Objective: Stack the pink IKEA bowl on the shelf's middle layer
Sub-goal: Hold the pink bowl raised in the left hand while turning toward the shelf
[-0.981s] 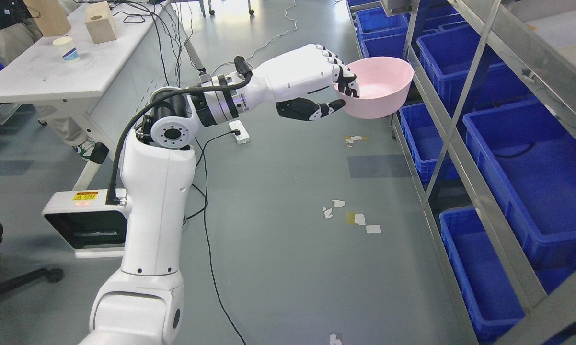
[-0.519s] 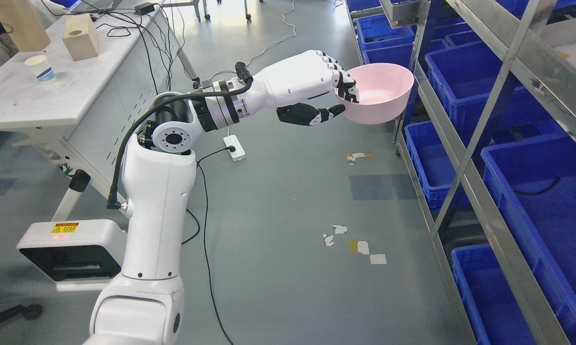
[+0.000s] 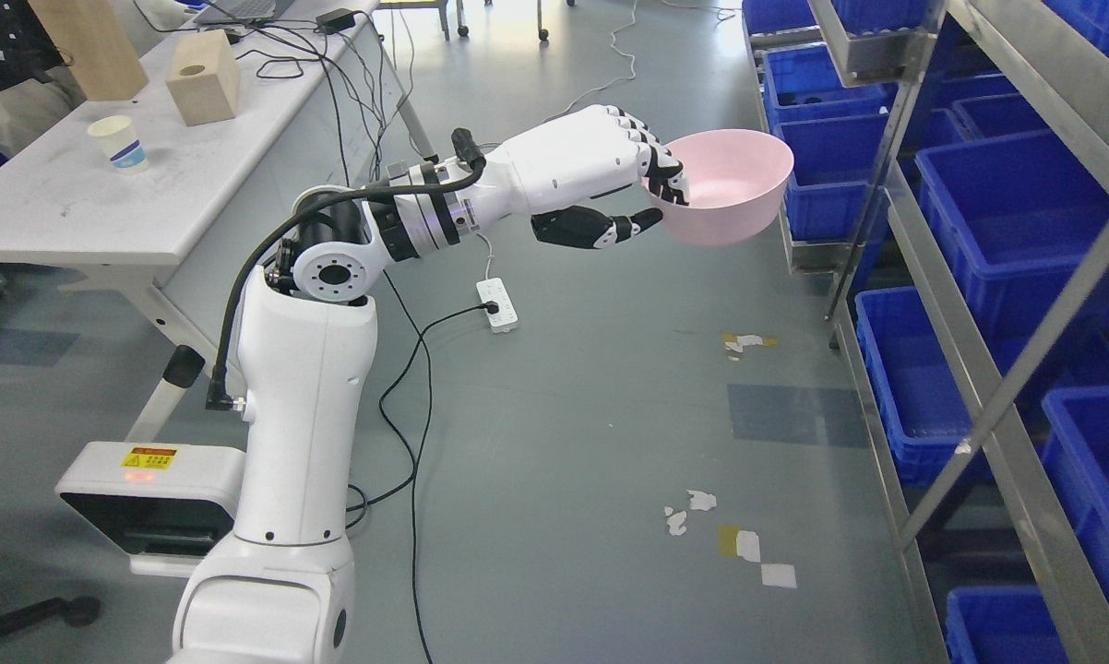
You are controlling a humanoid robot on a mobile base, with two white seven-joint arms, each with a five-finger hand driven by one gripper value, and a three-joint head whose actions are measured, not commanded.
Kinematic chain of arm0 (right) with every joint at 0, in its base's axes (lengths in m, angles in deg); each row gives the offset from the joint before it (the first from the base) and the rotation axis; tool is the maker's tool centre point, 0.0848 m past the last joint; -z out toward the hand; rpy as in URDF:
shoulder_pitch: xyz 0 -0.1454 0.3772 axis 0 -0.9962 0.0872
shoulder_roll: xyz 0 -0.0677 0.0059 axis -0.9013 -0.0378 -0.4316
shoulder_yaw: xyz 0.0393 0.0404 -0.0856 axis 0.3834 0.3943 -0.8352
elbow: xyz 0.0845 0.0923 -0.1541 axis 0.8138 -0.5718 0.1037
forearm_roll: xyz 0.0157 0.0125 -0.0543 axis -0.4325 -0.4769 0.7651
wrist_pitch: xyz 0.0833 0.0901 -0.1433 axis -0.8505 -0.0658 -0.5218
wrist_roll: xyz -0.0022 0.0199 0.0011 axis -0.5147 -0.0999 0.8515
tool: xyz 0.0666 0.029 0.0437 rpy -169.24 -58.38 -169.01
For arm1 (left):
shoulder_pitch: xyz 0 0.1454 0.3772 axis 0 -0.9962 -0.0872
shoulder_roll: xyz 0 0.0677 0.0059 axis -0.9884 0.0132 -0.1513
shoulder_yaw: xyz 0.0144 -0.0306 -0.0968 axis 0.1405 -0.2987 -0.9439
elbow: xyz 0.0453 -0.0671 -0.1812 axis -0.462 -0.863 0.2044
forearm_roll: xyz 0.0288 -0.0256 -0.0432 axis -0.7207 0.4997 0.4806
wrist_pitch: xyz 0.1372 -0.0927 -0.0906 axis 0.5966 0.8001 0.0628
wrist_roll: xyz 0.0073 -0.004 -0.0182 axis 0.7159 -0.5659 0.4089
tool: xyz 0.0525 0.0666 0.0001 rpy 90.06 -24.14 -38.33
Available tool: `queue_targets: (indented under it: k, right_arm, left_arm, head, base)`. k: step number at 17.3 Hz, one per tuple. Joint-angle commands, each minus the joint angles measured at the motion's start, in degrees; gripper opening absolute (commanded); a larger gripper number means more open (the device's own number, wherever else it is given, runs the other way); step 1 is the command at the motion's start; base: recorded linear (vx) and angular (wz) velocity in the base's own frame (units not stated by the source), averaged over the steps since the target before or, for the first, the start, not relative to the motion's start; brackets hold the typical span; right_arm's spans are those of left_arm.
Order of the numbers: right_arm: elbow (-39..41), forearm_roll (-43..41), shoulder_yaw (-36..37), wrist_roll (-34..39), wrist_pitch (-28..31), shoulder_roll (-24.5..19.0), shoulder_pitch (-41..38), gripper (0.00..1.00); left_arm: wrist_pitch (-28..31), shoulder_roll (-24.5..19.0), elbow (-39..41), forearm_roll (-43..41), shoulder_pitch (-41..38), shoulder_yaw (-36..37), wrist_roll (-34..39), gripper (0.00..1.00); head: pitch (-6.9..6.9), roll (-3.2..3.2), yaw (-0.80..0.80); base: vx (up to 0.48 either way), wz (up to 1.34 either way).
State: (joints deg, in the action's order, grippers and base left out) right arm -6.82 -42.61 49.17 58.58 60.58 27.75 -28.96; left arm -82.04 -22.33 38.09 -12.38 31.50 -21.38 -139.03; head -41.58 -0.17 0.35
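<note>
My left hand [image 3: 651, 198] reaches out to the upper middle and is shut on the near rim of a pink bowl [image 3: 734, 189]. Its fingers hook over the rim into the bowl and the thumb presses on the outer wall below. The bowl hangs upright in the air over the grey floor, just left of a metal shelf [image 3: 979, 341] that runs down the right side. The shelf's layers hold blue bins [image 3: 1007, 212]. The right arm is out of sight.
A white table [image 3: 102, 194] at upper left carries a paper cup [image 3: 119, 143], wooden blocks [image 3: 202, 89] and cables. A power strip [image 3: 497, 305] and its cords lie on the floor. A person's legs show at the far upper left. A white base unit [image 3: 144, 493] stands at lower left.
The whole picture has shifted, so the camera moved: the shelf and floor marks now sit farther right and lower. The hand still holds the bowl in about the same place in the frame.
</note>
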Motion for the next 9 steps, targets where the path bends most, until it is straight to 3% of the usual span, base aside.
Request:
queue_targets:
  k: [1, 5, 9]
  right_arm:
    - [1.0, -0.07, -0.26, 0.03, 0.03, 1.0, -0.05, 1.0]
    - [1.0, -0.07, -0.26, 0.03, 0.03, 1.0, -0.05, 1.0]
    - [1.0, 0.02, -0.26, 0.03, 0.03, 1.0, -0.05, 1.0]
  left_arm:
    - [0.01, -1.0, 0.78, 0.08, 0.2, 0.33, 0.1, 0.02]
    - [0.01, -1.0, 1.65, 0.61, 0.9, 0.33, 0.1, 0.02]
    - [0.01, -1.0, 1.48, 1.4, 5.55, 1.29, 0.1, 0.02]
  head:
    - [0.0, 0.0, 0.0]
    - [0.0, 0.0, 0.0]
    - [0.0, 0.0, 0.0]
  base:
    - [0.279, 0.35]
    - [0.277, 0.16]
    - [0.28, -0.23]
